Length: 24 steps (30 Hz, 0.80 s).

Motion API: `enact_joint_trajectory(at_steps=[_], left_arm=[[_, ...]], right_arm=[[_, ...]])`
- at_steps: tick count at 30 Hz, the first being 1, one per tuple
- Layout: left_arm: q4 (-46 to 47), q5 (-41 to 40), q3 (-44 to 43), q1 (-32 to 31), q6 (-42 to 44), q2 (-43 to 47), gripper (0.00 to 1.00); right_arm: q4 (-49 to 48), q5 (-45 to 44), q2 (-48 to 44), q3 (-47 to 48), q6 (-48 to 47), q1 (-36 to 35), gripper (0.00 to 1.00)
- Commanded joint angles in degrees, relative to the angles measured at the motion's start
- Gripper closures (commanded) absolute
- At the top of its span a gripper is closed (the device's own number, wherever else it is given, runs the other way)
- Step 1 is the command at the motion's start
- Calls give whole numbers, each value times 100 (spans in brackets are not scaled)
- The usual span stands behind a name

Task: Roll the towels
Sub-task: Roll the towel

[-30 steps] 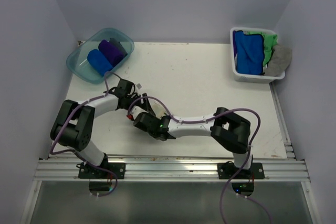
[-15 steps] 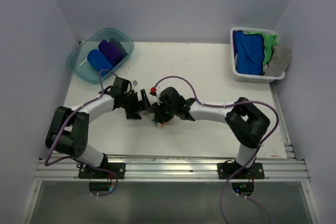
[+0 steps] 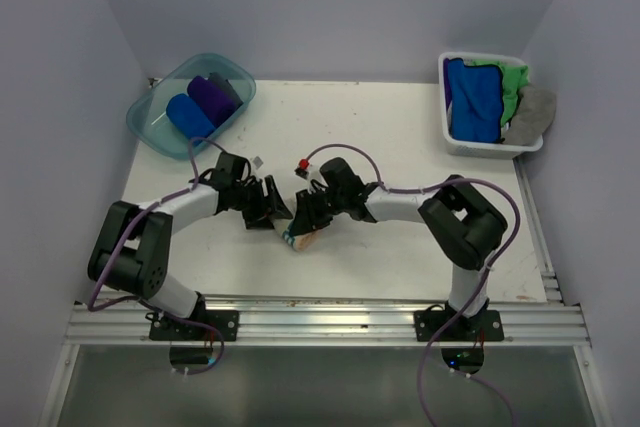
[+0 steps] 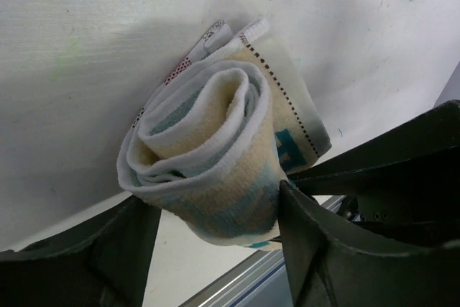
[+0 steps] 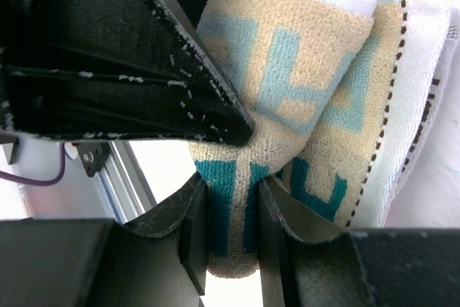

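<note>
A cream towel (image 4: 215,127) with teal lettering, wound into a loose roll, is held between both arms over the near middle of the tabletop (image 3: 400,147), left of centre. Whether the roll rests on the surface or is raised just above it cannot be told. The left jaws are spread wide around one end of the roll. Both fingers (image 4: 316,249) are closing on its sides, so the spiral of the end is seen between them. The right jaws are drawn close together and are pinched on a narrow fold of the same towel at its lettered side.

A translucent teal tub (image 3: 150,132) is set at the far left corner. A royal blue towel roll (image 3: 188,117) and a purple towel roll (image 3: 212,97) are laid side by side in it. A white basket (image 3: 445,137) is placed at the far right corner, and a loose blue towel (image 3: 470,97), a green towel (image 3: 515,82) and a grey towel (image 3: 532,112) are heaped in it, the grey one draped over the right rim.
</note>
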<state>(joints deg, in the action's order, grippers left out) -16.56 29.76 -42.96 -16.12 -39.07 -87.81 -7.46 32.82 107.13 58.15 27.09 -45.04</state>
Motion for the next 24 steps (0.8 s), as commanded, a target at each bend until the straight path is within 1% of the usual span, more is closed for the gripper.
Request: enact_joint_trajectory(at_steps=[1,2,5,8,9,11,12,13,15,16,18,19,20,22,24], left_arm=[[276,39,121,39,-118,-140,35],[293,39,130,39,-127,-175,40],[302,4,156,39,-154,-193,48],[206,-58,130,39,-189,-131,53],[171,-119,113,39,-197,-122,53],[83,-172,104,30,-224,-52,54],[65,-207,95,39,-233,-35,54],[47,-207,95,39,-259,0,54],[12,-207,86,30,-285,9,54],[3,-216,86,30,-303,27,54],[-23,-251,77,39,-312,45,54],[-40,-251,69,39,-321,45,54],[-67,-260,77,39,-321,62,54],[-84,-295,68,39,-329,71,54],[-102,-313,60,30,-338,80,54]], right_arm=[[-116,384,88,223,139,12,82],[-45,314,89,240,104,4,81],[411,68,-42,355,-212,4,77],[1087,-773,-306,495,-441,-31,56],[1281,-1255,-542,496,-494,-40,45],[1466,-1820,-850,487,-721,-189,33],[1624,-2084,-1104,522,-819,-277,26],[1721,-2739,-1202,548,-924,-521,25],[1906,-3384,-1404,671,-1284,-830,25],[1915,-3935,-1449,697,-1407,-1171,25],[1933,-4422,-1476,802,-1803,-1489,25],[1959,-4625,-1406,864,-1926,-1778,26],[2003,-5070,-1336,943,-2179,-1920,26],[2117,-5477,-1073,1163,-2427,-2297,27],[2109,-5987,-888,1295,-2674,-2483,29]])
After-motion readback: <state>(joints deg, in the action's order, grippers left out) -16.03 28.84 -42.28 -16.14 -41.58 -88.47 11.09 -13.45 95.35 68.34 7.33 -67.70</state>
